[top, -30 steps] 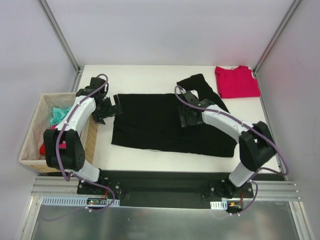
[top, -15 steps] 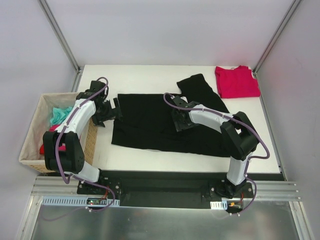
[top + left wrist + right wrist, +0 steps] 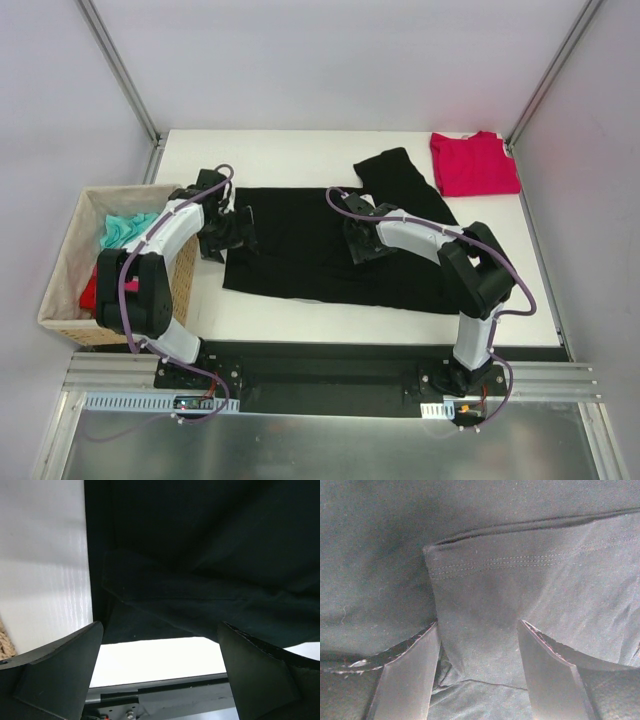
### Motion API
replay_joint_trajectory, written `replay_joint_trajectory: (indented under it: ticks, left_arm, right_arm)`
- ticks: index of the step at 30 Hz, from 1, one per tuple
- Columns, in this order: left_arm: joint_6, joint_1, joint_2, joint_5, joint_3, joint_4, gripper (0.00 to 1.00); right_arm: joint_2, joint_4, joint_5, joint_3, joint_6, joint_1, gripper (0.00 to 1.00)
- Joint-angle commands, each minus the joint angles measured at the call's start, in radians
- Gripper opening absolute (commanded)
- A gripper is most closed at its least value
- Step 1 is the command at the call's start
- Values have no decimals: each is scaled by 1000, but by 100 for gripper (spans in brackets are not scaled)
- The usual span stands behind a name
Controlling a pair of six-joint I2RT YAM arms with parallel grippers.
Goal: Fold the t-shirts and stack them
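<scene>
Far left, off the desk [image 3: 290, 155] edge: a woven tan basket [image 3: 62, 262] holding a teal cloth [image 3: 120, 228] and a red cloth [image 3: 92, 295].

Left hand [image 3: 243, 228]: positioned at the left edge of the black t-shirt [image 3: 300, 250], low over the cloth. The wrist view shows its fingers [image 3: 60, 675] spread wide apart, nothing gripped. The shirt's edge and a creased fold lie below the gap, with bare white desk to the left.

Black t-shirt: spread flat across the middle of the desk, roughly rectangular, long side running left to right. One sleeve [image 3: 398, 172] angles out toward the far right. No emblem can be made out.

Right hand [image 3: 358, 243]: down on the black t-shirt, right of its centre. In the wrist view [image 3: 475, 627] the fingers [image 3: 407, 680] stand partly apart, with a hemmed, double-stitched fold of the black cloth [image 3: 485, 595] filling the space between them. Whether the fingers actually pinch that fold cannot be told.

Far right corner of the desk: the crimson-red t-shirt [image 3: 473, 163] lies flat, near the black sleeve and apart from both hands. The two shirts are not stacked.
</scene>
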Motion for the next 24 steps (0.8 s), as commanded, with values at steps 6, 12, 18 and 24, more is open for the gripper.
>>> replay_joint_trajectory:
  ticks: [6, 12, 18, 24]
  left_arm:
    - [10, -17, -109, 82, -97, -48, 99]
    - [16, -31, -161, 172, -70, -38, 99]
    - [9, -45, -88, 203, -94, -32, 99]
    - [6, -45, 26, 159, -114, -13, 99]
  right_arm:
    - [-3, 4, 21, 9, 2, 3, 66]
    - [6, 5, 19, 11, 2, 3, 66]
    - [-2, 7, 24, 8, 5, 3, 66]
    - [-23, 7, 38, -8, 5, 3, 66]
